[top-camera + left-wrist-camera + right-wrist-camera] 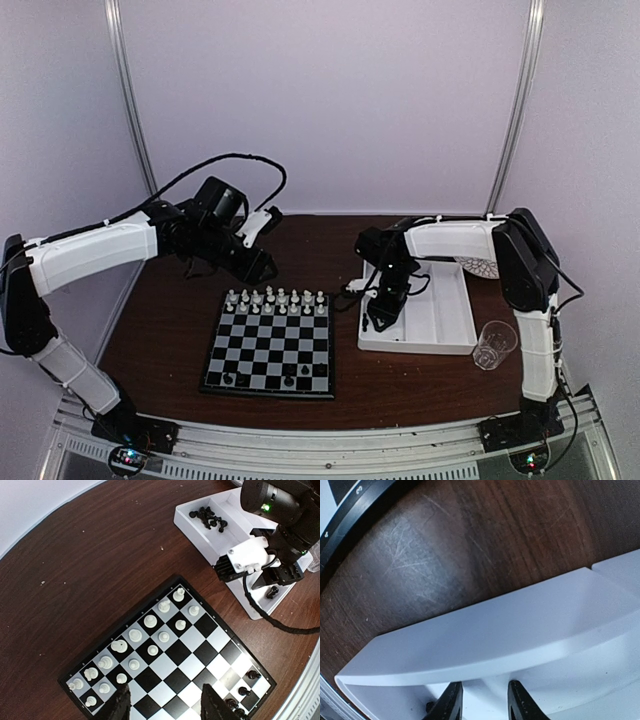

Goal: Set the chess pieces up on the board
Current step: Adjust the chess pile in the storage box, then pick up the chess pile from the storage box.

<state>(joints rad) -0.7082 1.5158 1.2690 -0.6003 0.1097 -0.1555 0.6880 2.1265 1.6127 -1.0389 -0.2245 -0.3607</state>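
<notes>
The board (pixel 268 345) lies in the middle of the table. White chess pieces (pixel 276 300) fill its two far rows, and a few black pieces (pixel 243 692) stand on the two near rows. More black pieces (pixel 208 517) lie heaped in the white tray (pixel 440 318). My left gripper (pixel 165 706) hovers high over the board (pixel 170 655), open, with nothing between its fingers. My right gripper (pixel 484 706) is down inside the tray (pixel 485 640), open, its fingers over the white floor beside the side wall. One small black piece (pixel 429 706) lies just outside the left finger.
A clear plastic cup (pixel 494 344) stands right of the tray's near corner. The right arm (pixel 280 530) reaches over the tray, and its cable (pixel 270 620) loops towards the board. A patterned disc (pixel 480 266) sits at the tray's far right.
</notes>
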